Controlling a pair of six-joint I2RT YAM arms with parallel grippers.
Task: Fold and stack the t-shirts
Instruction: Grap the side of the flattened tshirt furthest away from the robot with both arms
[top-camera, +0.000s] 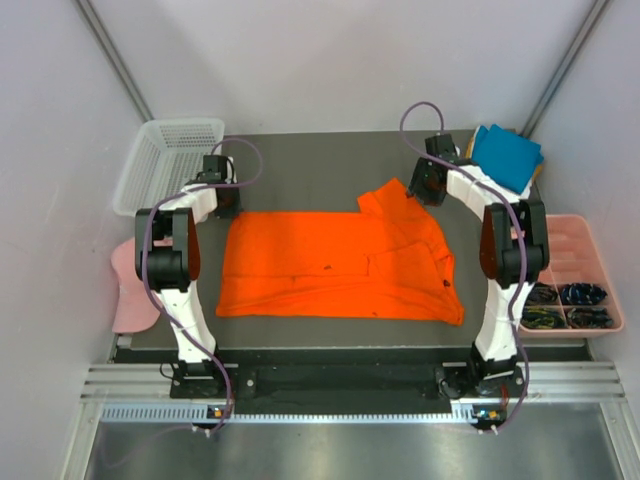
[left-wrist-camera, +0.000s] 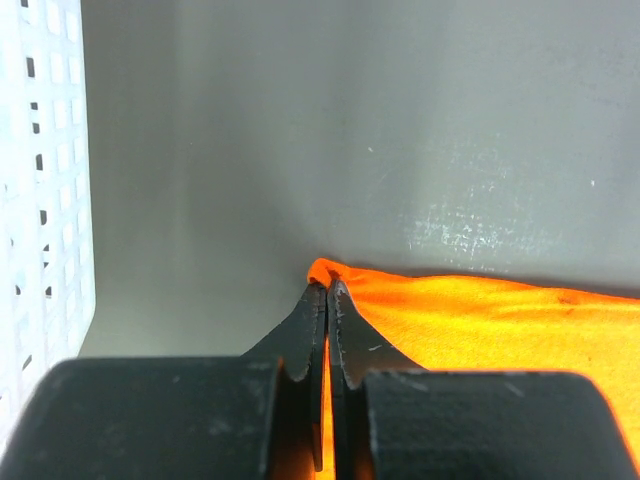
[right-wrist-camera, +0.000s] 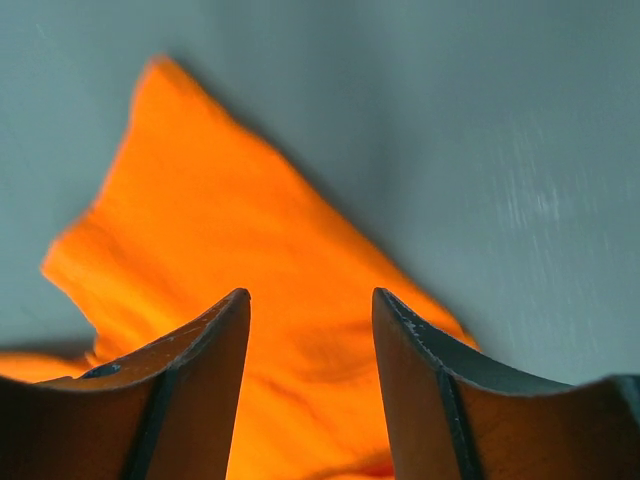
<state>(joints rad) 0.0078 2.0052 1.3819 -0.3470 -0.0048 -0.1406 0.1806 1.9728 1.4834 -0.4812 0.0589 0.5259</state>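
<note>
A bright orange t-shirt (top-camera: 340, 265) lies spread across the dark table (top-camera: 320, 160), with one sleeve sticking out towards the far right. My left gripper (top-camera: 228, 205) is at the shirt's far left corner. In the left wrist view its gripper (left-wrist-camera: 328, 288) is shut on that orange corner (left-wrist-camera: 480, 320), and fabric shows between the fingers. My right gripper (top-camera: 425, 185) hovers over the far right sleeve. The right wrist view shows this gripper (right-wrist-camera: 310, 295) open, with orange cloth (right-wrist-camera: 200, 230) below it and nothing between its fingers. A folded teal t-shirt (top-camera: 505, 155) rests at the back right corner.
A white perforated basket (top-camera: 170, 160) stands at the back left, close to the left gripper, and its wall (left-wrist-camera: 40, 200) fills the left edge of the left wrist view. A pink compartment tray (top-camera: 570, 260) sits off the right edge. A pale pink cap (top-camera: 130, 285) lies off the left edge.
</note>
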